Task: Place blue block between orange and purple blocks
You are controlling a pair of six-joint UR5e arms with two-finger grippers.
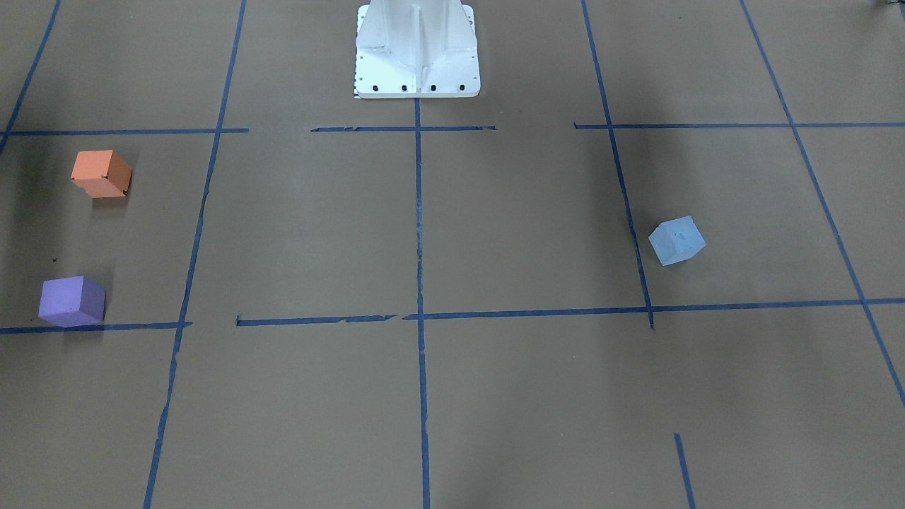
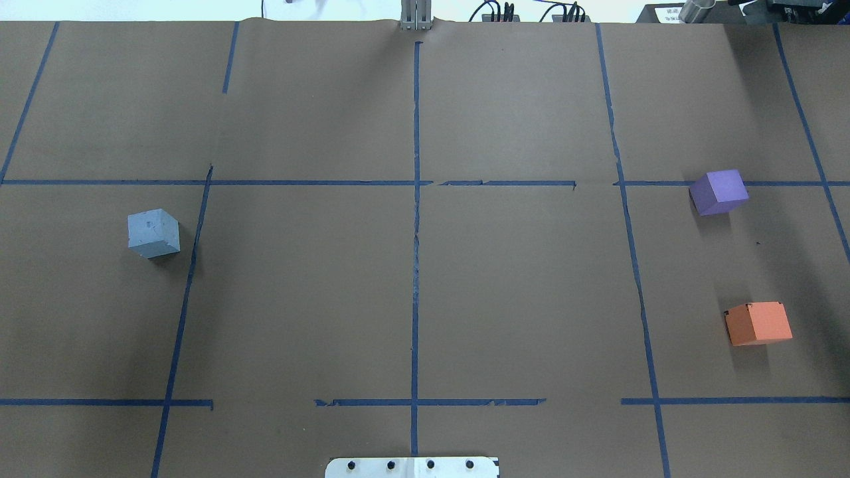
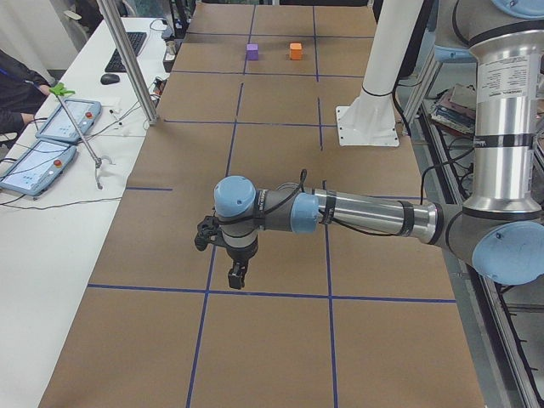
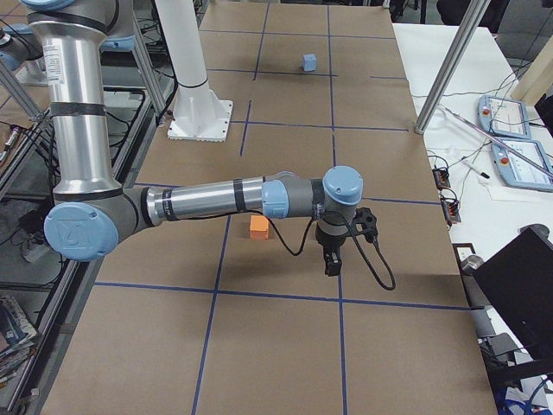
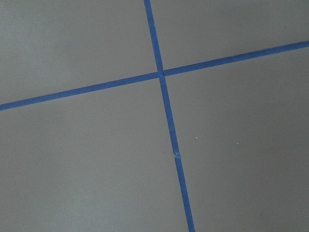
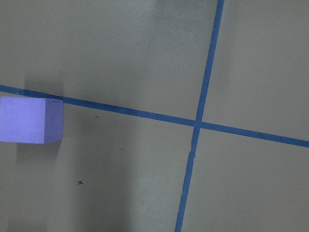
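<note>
— Blue block (image 2: 153,234) first: you'll find it on the robot's left half of the tabletop (image 2: 299,285), just beside a tape line (image 2: 192,265). It sits flat and alone with nothing touching it.

— And the two it goes between?

— The orange block (image 2: 758,323) and the purple block (image 2: 718,192) are on the robot's right half, well apart from the blue one. The bare gap between them is your target, and it is unfilled.

— So how far along am I?

— By my reading, right at the start. All three blocks rest on the tabletop, so the grasp, the carry and the placing are all left to do.

— What about the fingers?

— The left arm's fingers (image 3: 237,275) hang above the tabletop, and that wrist view shows only crossed tape, no block. The right arm's fingers (image 4: 333,264) hang near the orange block, and that wrist view catches the purple one at its edge. Both pairs show only in the side views, so you cannot tell whether they are wide or narrow.
</note>
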